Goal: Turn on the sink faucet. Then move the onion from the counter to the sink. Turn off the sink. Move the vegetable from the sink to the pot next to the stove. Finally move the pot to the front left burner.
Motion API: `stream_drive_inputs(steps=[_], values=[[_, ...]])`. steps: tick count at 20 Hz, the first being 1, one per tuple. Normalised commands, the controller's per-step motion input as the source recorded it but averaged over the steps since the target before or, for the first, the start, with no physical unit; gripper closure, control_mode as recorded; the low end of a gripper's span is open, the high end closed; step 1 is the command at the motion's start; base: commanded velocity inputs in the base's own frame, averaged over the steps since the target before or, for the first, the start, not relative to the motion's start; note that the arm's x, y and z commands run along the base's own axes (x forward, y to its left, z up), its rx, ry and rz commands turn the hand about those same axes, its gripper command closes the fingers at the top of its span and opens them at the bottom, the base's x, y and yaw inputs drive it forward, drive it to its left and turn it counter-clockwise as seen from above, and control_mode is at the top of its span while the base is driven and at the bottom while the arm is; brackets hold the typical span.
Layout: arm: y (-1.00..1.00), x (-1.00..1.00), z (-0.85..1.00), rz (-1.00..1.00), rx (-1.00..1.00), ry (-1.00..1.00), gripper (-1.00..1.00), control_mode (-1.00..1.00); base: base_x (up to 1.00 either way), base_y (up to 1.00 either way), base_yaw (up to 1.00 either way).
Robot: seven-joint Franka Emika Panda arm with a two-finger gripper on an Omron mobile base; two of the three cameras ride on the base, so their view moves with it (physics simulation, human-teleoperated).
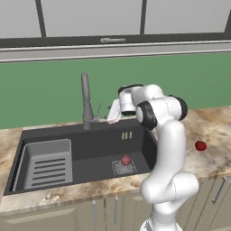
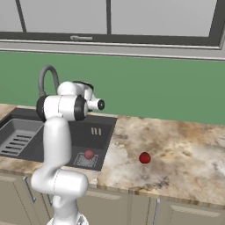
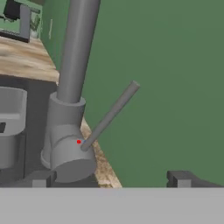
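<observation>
Fingers point(image 3: 109, 179) spread wide, nothing between them, aimed at the faucet point(image 1: 85, 101) base. Lever point(image 3: 111, 113) sticks out diagonally, straight ahead of the fingers, close but not touching. Green wall sits right behind the lever, so little room past it; open air on the near side, over the sink point(image 1: 90, 146).

Count: two small red balls. One point(image 1: 126, 160) lies on the drain grate point(image 1: 123, 167) in the sink, below and nearer than the fingers. The other point(image 1: 200, 145) is on the bench point(image 2: 176, 149), well off to the side away from the faucet, clear bench all around it. One slotted tray point(image 1: 47, 163) at the far end of the sink.

Arm folded: elbow high over the front sink edge, forearm reaching back to the wall, hand roughly level at lever height.
</observation>
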Motion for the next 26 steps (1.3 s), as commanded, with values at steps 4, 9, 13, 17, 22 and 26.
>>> stream_drive_inputs(steps=[4, 9, 13, 17, 22, 26], values=[[-0.26, -0.52, 0.1, -0.04, 0.01, -0.07, -1.0, -1.0, 0.0, 0.0, 0.0], [-0.09, -0.54, 0.33, -0.1, 0.02, -0.03, -1.0, -1.0, 0.0, 0.0, 0.0], [-0.08, -0.47, 0.43, -0.12, 0.0, 0.0, -1.0, -1.0, 0.0, 0.0, 0.0], [-0.04, -0.36, 0.49, -0.1, 0.0, 0.0, -1.0, -1.0, 0.0, 0.0, 0.0], [-0.01, -0.29, 0.58, -0.1, 0.0, 0.05, -1.0, -1.0, 0.0, 0.0, 0.0], [-0.01, -0.26, 0.57, -0.09, 0.0, 0.09, -1.0, -1.0, 0.0, 0.0, 0.0]])
